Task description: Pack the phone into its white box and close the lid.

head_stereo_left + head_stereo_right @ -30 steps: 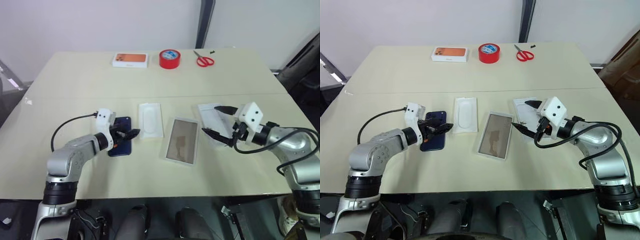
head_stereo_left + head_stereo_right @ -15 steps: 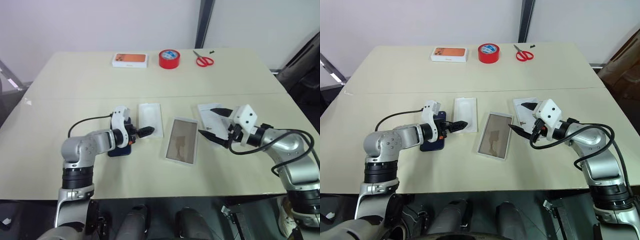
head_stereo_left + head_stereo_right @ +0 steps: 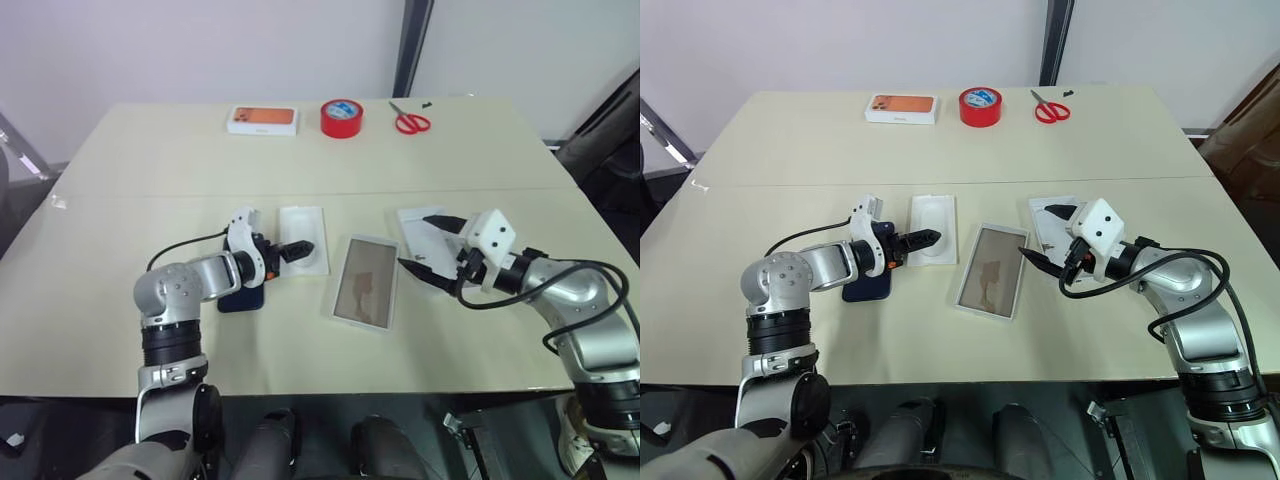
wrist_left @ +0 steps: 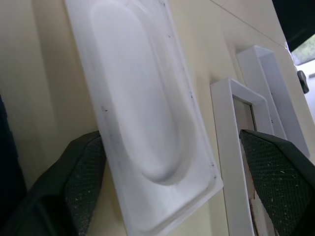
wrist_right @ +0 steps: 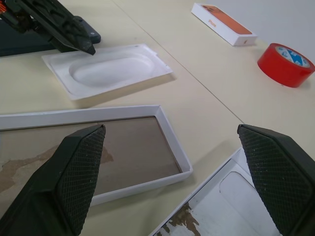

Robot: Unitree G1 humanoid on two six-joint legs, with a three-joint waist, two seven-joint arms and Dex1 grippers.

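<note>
— Where is the phone (image 3: 243, 291)?

— Flat on the counter (image 3: 150, 180), just behind my left claw (image 3: 296, 249), mostly hidden by my wrist. That claw's fingers are spread, poised over the near end of the thin white insert (image 3: 303, 239).

— And the white box (image 3: 364, 282)?

— Open, tan floor up, between my claws. My right claw (image 3: 424, 246) gapes wide, empty, above the lid (image 3: 1055, 222), I think without touching it.

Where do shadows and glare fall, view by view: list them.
Left eye view: even, soft light on the table, no glare. Left wrist view: the white insert shades the table along its edge. Right wrist view: a soft shadow beside the insert.
</note>
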